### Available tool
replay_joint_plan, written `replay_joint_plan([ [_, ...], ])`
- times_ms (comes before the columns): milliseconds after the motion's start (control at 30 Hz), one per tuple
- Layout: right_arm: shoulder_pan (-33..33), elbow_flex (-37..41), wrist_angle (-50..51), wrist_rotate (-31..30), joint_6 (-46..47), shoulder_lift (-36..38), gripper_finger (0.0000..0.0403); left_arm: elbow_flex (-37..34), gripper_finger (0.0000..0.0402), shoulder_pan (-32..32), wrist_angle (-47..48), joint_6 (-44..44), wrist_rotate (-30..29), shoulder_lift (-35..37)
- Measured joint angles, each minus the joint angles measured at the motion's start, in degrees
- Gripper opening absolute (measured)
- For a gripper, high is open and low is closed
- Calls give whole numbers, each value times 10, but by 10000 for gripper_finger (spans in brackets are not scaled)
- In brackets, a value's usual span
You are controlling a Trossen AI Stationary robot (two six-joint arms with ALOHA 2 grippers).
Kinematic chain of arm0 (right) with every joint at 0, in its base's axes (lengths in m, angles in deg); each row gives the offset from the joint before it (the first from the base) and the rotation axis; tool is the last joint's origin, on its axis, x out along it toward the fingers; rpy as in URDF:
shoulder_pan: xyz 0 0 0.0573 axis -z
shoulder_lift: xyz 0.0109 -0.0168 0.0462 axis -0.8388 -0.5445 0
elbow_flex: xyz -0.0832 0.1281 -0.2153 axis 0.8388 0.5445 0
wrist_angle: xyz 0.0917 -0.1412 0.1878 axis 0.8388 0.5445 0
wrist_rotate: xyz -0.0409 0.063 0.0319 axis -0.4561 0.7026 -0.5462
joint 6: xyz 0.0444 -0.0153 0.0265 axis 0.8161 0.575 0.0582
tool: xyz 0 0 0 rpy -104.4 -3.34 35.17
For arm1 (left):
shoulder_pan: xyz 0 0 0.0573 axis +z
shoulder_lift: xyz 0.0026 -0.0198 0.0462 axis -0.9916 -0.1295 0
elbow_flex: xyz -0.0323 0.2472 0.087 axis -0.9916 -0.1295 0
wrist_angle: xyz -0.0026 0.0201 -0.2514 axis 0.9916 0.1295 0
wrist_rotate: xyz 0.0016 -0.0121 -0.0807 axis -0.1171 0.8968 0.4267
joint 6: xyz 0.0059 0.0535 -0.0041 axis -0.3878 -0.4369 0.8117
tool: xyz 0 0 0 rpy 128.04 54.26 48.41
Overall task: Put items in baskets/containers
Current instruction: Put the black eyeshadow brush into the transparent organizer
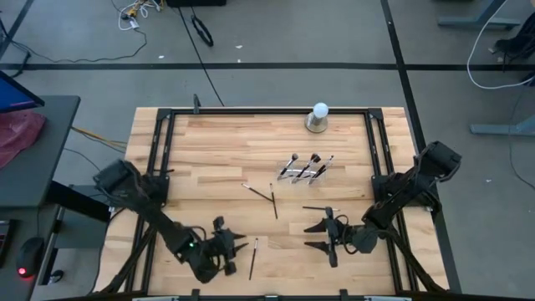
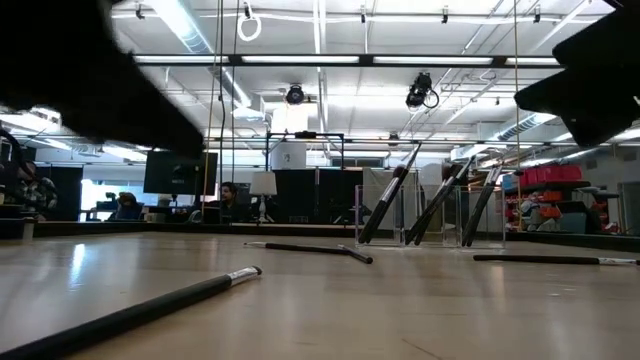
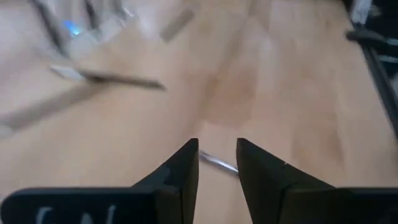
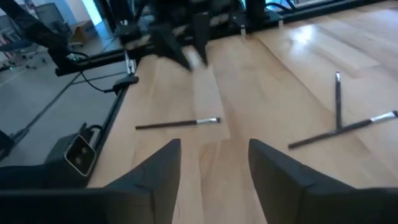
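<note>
Several makeup brushes are already seen standing tilted in the clear holder (image 1: 306,169), right of centre in the high view, just below the white ball on its grey base (image 1: 318,117). The task is judged partly done — loose brushes remain on the wood: a crossed pair (image 1: 263,194) at centre, one (image 1: 320,209) lower right of centre, and one (image 1: 253,257) at the lower middle. The left gripper (image 1: 231,250) is held low at the bottom of the frame beside that last brush, its fingers a little apart with nothing between them. The right gripper (image 1: 325,235) is at lower right, spread wide and empty.

The surface is a pale plank tabletop (image 1: 217,150) edged by a black frame. Beyond it — in the low view — a workshop with ceiling lights, monitors and seated people (image 2: 228,198) is seen.
</note>
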Motion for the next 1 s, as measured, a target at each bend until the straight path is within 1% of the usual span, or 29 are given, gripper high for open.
replay_joint_plan([
  [67,0,0,-8,13,0,-7,193,0,111,-5,-40,10,34,-35],
  [133,-2,1,-5,31,-1,-9,193,4,112,-1,-77,24,39,-66],
  [200,-2,0,-9,49,1,-11,190,11,120,3,-105,33,50,-88],
  [300,-5,1,-9,59,-2,-11,184,41,150,10,-105,0,90,-115],
  [367,-6,1,-7,59,-7,-11,181,72,176,12,-95,-19,84,-131],
  [433,-7,1,-8,60,-12,-11,177,106,197,11,-51,-31,65,-145],
  [533,-7,1,-8,60,-14,-11,172,176,211,10,89,-27,51,-167],
  [600,-7,1,-10,61,-12,-11,169,227,212,9,205,8,37,-180],
  [700,-7,1,-14,62,-9,-11,166,290,208,4,330,79,10,-194],
  [767,-8,1,-14,62,-6,-11,164,313,204,-3,350,108,-18,-203],
  [833,-9,1,-19,64,-4,-11,164,312,200,-11,357,135,-47,-205],
  [967,-12,1,-21,64,0,-11,164,312,194,-17,386,223,-41,-221],
  [1000,-14,1,-21,64,0,-11,164,313,192,-17,378,238,-36,-227],
])
